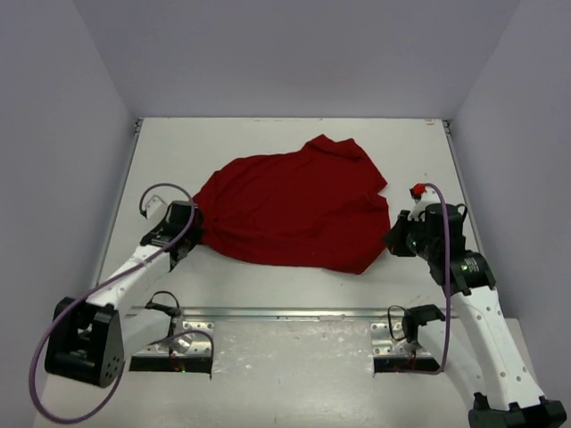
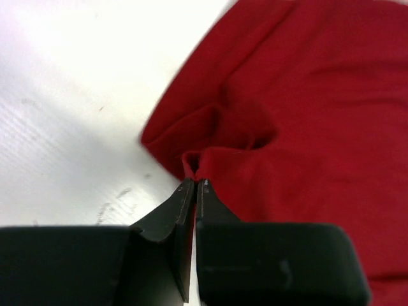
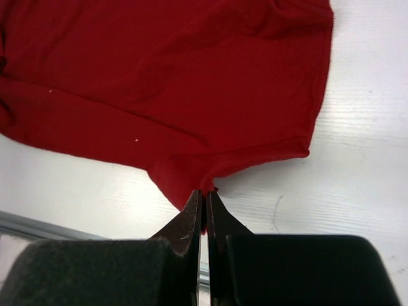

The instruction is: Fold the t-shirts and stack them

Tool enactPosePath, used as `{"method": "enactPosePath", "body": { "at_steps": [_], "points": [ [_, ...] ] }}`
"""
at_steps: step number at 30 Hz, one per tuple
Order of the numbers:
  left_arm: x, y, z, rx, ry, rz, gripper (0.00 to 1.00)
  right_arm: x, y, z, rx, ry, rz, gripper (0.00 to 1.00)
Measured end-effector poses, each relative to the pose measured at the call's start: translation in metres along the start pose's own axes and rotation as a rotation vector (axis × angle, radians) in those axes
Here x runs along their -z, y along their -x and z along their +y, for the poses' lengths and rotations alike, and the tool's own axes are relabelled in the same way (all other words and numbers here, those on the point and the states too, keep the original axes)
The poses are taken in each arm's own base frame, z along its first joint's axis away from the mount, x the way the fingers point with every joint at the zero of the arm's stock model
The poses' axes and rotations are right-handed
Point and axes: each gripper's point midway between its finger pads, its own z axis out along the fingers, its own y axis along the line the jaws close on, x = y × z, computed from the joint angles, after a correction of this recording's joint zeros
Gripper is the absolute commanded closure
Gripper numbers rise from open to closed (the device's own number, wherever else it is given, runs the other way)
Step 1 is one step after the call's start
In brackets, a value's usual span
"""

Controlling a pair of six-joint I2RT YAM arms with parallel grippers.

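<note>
A deep-red t-shirt (image 1: 290,209) lies spread and a little rumpled across the middle of the white table (image 1: 268,294). My left gripper (image 1: 196,230) is at the shirt's near-left edge, shut on a pinch of the red cloth (image 2: 194,167). In the left wrist view the gripper (image 2: 194,183) has its tips closed on a small raised fold. My right gripper (image 1: 390,239) is at the shirt's near-right corner, shut on the cloth. In the right wrist view the gripper (image 3: 204,193) grips a pulled-up point of the t-shirt (image 3: 166,83).
A metal rail (image 1: 294,314) runs along the near edge of the table between the arm bases. Grey walls close in the table on the left, back and right. A purple cable (image 1: 53,357) loops off the left arm.
</note>
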Motion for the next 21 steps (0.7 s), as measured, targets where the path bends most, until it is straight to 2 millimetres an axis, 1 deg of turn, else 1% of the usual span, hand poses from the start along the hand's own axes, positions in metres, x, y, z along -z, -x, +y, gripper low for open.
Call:
{"method": "enactPosePath", "body": {
  "at_steps": [3, 5, 7, 8, 10, 13, 15, 16, 18, 20, 21],
  "points": [
    [0.032, 0.033, -0.024, 0.032, -0.114, -0.077, 1.00, 0.006, 0.003, 0.009, -0.001, 0.045, -0.015, 0.99],
    [0.059, 0.061, -0.045, 0.059, -0.199, -0.139, 1.00, 0.015, 0.012, 0.015, 0.001, 0.064, -0.044, 0.99],
    [0.079, 0.080, -0.060, 0.073, -0.258, -0.179, 1.00, 0.024, 0.025, 0.021, 0.005, 0.085, -0.082, 0.99],
    [0.086, 0.086, -0.065, 0.074, -0.280, -0.191, 1.00, 0.029, 0.031, 0.025, 0.008, 0.096, -0.102, 0.99],
    [0.093, 0.091, -0.070, 0.061, -0.305, -0.197, 1.00, 0.035, 0.039, 0.029, 0.009, 0.110, -0.129, 0.99],
    [0.101, 0.090, -0.067, 0.015, -0.306, -0.183, 1.00, 0.044, 0.046, 0.034, 0.006, 0.122, -0.146, 0.99],
    [0.113, 0.094, -0.070, -0.016, -0.319, -0.174, 1.00, 0.053, 0.054, 0.039, 0.008, 0.136, -0.160, 0.99],
    [0.122, 0.100, -0.075, -0.026, -0.339, -0.179, 1.00, 0.060, 0.059, 0.042, 0.008, 0.144, -0.166, 0.99],
    [0.146, 0.116, -0.088, -0.038, -0.387, -0.198, 1.00, 0.082, 0.079, 0.052, 0.014, 0.159, -0.197, 0.99],
    [0.177, 0.140, -0.103, -0.034, -0.453, -0.242, 1.00, 0.112, 0.114, 0.066, 0.030, 0.184, -0.281, 0.99],
    [0.196, 0.154, -0.111, -0.032, -0.487, -0.269, 1.00, 0.130, 0.132, 0.073, 0.038, 0.191, -0.325, 0.99]
  ]
}}
